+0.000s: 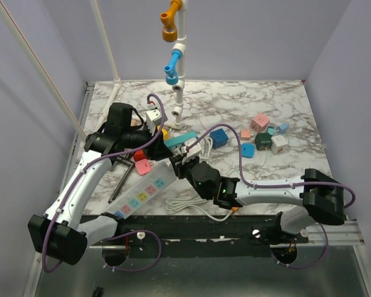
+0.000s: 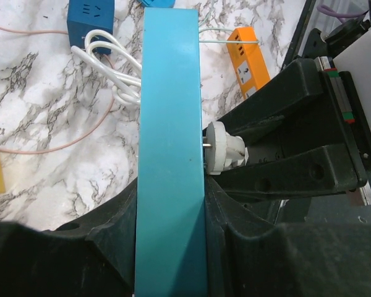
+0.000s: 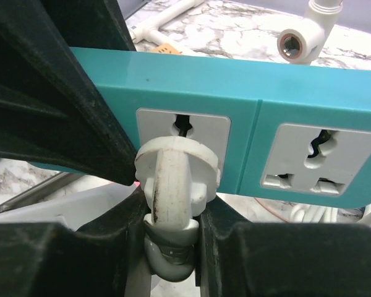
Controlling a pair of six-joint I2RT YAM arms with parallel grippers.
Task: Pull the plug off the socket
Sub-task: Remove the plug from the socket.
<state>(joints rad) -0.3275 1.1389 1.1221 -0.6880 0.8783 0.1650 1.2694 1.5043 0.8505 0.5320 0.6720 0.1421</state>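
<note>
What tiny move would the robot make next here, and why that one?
Probably the right fingers should draw the white plug a little further straight out from the teal power strip, while the left fingers hold that strip steady. The plug is clamped and stands slightly off the strip, with a thin metal pin showing in the gap.

Teal socket strip (image 2: 170, 154), white plug (image 3: 173, 179), grey-veined white marble table (image 2: 43, 111)

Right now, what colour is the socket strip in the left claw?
Teal, the long plastic socket strip, with grey outlet plates; clearest in the right wrist view.
</note>
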